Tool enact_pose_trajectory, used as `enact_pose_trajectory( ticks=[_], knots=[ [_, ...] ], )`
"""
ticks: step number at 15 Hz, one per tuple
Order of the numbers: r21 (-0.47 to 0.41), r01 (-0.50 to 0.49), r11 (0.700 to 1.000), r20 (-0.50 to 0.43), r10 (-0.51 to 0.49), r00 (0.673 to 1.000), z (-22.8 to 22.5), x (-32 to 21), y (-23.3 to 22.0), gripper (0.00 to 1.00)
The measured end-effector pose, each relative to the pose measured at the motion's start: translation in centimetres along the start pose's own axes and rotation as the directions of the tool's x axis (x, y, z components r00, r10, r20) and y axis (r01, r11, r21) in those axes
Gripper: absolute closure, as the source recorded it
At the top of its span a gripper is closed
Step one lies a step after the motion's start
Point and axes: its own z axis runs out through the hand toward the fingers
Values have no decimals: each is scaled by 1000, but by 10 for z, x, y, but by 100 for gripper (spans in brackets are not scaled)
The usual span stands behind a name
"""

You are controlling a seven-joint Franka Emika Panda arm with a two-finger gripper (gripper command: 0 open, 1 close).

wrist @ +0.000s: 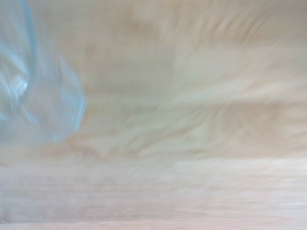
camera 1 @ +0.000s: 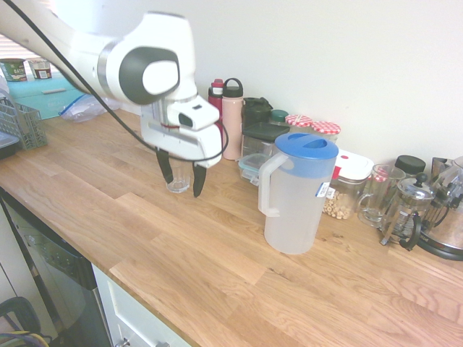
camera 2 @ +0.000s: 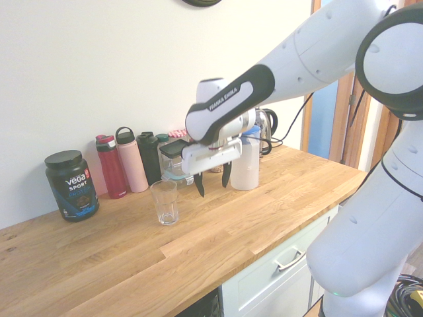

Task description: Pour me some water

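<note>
I can see the jug [camera 1: 296, 194] standing upright on the wooden counter [camera 1: 217, 267], a tall frosted white plastic pitcher with a blue lid [camera 1: 307, 145] closed on top and a looped side handle [camera 1: 267, 185] facing away from the kettle end of the counter. A small printed label sits on its wall, too small for me to read. The water inside is clear and colourless; through the frosted plastic I cannot make out its level. Taking the jug as my landmark, the drinking glass [camera 2: 164, 203] stands upright and looks empty on the handle side, well apart from it, in front of the row of bottles along the wall. In the wrist view the glass [wrist: 33, 91] is a pale blue blur.
</note>
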Motion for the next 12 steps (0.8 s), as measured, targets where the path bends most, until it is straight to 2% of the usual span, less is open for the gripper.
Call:
enact_pose_trajectory(
  ticks=[3,5,9,12],
  knots=[
    [20,-58,998,-55,59,997,-70,21,25,0],
    [3,-134,991,-106,134,985,-99,40,56,0],
    [-6,-268,963,-131,265,955,-108,74,113,0],
    [15,-309,951,-153,307,939,-100,89,130,0]
  ],
)
